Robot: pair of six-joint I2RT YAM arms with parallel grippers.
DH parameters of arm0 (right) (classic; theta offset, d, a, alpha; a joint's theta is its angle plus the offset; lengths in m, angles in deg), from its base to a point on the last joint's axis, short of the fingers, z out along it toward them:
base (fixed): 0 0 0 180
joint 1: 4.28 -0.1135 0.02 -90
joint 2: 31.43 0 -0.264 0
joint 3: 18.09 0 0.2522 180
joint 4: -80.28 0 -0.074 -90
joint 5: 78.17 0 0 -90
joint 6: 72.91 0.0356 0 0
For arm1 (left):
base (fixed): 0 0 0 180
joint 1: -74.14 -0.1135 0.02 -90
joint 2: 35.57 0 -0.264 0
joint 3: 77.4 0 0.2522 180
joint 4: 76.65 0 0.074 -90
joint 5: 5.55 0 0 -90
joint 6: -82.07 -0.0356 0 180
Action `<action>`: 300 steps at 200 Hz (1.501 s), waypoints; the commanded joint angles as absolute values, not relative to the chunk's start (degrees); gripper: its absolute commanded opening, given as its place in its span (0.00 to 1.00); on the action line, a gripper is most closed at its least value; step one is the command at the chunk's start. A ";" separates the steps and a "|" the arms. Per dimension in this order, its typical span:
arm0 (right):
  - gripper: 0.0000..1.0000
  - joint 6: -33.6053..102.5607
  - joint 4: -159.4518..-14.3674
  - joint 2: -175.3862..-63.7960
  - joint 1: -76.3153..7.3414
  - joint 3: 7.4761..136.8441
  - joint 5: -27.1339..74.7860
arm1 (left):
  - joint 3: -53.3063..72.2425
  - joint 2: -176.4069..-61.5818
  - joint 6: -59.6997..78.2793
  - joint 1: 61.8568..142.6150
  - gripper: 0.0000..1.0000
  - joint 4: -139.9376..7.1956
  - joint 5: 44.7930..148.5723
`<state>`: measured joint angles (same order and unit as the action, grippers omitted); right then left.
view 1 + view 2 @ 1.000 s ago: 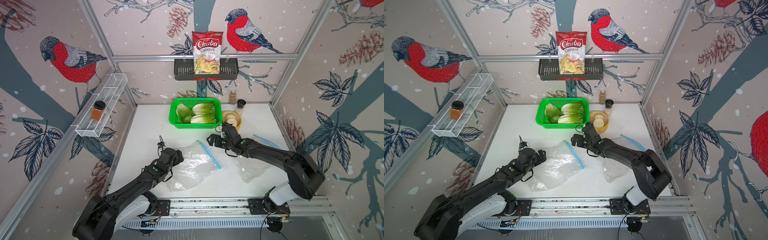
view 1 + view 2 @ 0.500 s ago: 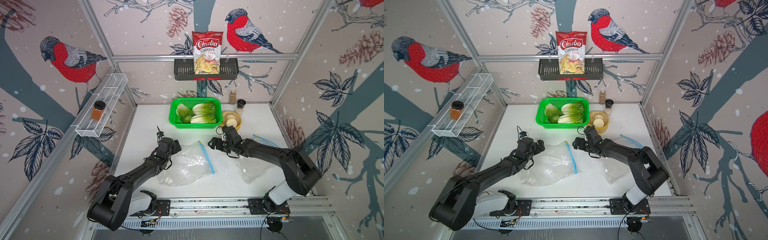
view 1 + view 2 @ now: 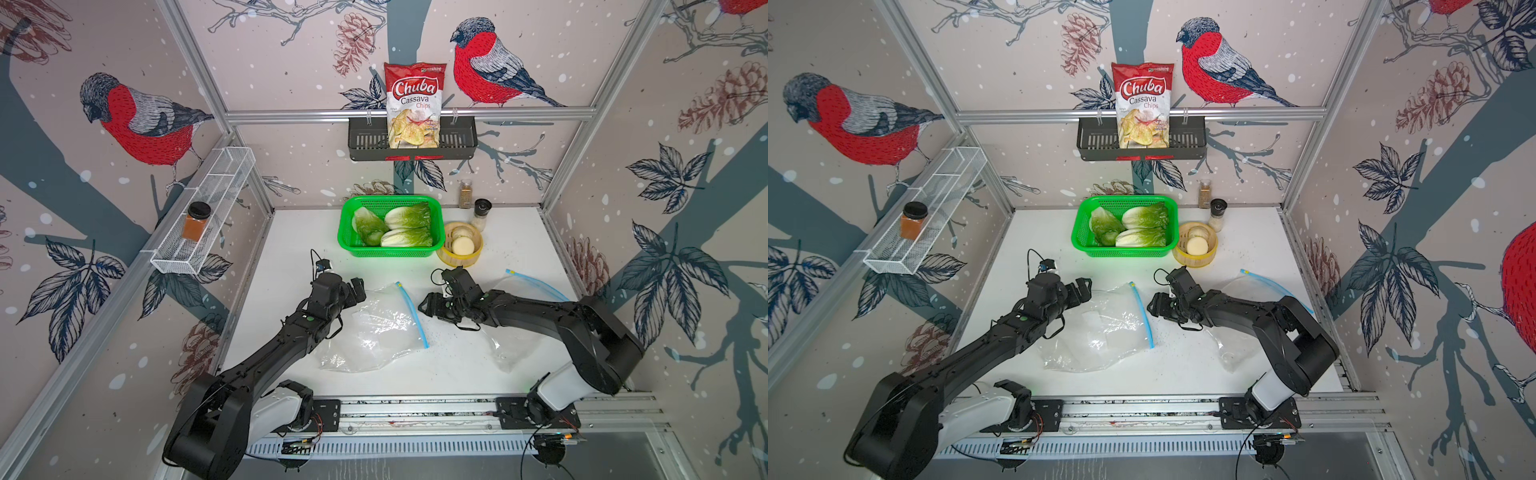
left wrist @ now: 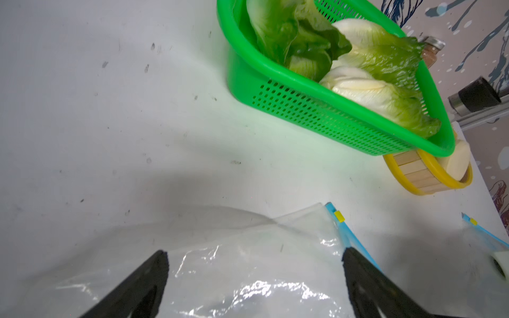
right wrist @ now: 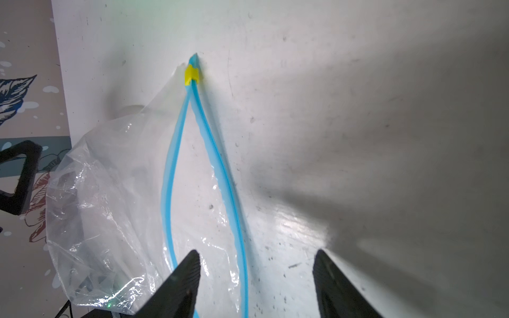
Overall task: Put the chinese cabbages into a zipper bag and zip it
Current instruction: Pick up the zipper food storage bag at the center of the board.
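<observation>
Three chinese cabbages lie in a green basket at the back of the table. A clear zipper bag lies flat mid-table, its blue zipper toward the right arm. In the right wrist view the bag's mouth gapes, with the yellow slider at the far end. My left gripper hovers open over the bag's far left corner. My right gripper is open, one zipper strip between its fingers.
A second clear zipper bag lies under the right arm. A yellow bowl of pale discs and two shakers stand right of the basket. A chips bag hangs on the back wall. A wire shelf is on the left wall.
The right gripper has come nearer along the bag's zipper edge and its jaws have narrowed. The left gripper has moved toward the bag's far corner. The bag has shifted slightly left.
</observation>
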<state>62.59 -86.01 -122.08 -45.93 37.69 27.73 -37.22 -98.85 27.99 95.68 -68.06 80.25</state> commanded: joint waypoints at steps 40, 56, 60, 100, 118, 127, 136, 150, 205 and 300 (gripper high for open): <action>0.55 67.44 -92.21 -123.79 -48.63 35.15 32.48 | -41.32 -99.74 30.58 95.70 0.98 -70.48 84.98; 0.52 68.74 -94.04 -124.03 -49.26 34.13 33.76 | -41.98 -100.77 30.89 95.67 0.98 -71.93 84.98; 0.51 69.19 -94.85 -124.12 -49.29 33.81 34.29 | -41.99 -101.07 30.99 95.69 0.98 -72.13 84.97; 0.47 73.30 -102.85 -124.27 -49.45 29.95 38.74 | -43.04 -104.17 31.89 95.67 0.98 -75.28 85.95; 0.45 74.95 -104.71 -125.02 -49.41 29.03 40.26 | -43.81 -104.72 32.82 95.71 0.98 -76.60 86.27; 0.42 75.47 -105.63 -125.27 -49.42 28.49 40.43 | -44.24 -104.68 33.10 95.67 0.98 -77.23 86.39; 0.41 76.46 -107.34 -125.74 -49.46 27.86 41.23 | -44.41 -104.66 33.35 95.67 0.98 -77.32 86.22; 0.37 78.17 -110.76 -126.73 -49.44 27.16 42.96 | -44.45 -104.62 33.25 95.67 0.98 -77.04 86.29; 0.21 77.74 -113.50 -126.99 -49.45 28.39 42.91 | -44.74 -103.10 33.14 95.67 0.98 -76.34 85.92; 0.02 70.62 -103.06 -118.08 -52.08 36.41 31.96 | -33.55 -96.94 29.42 95.67 0.97 -63.48 84.01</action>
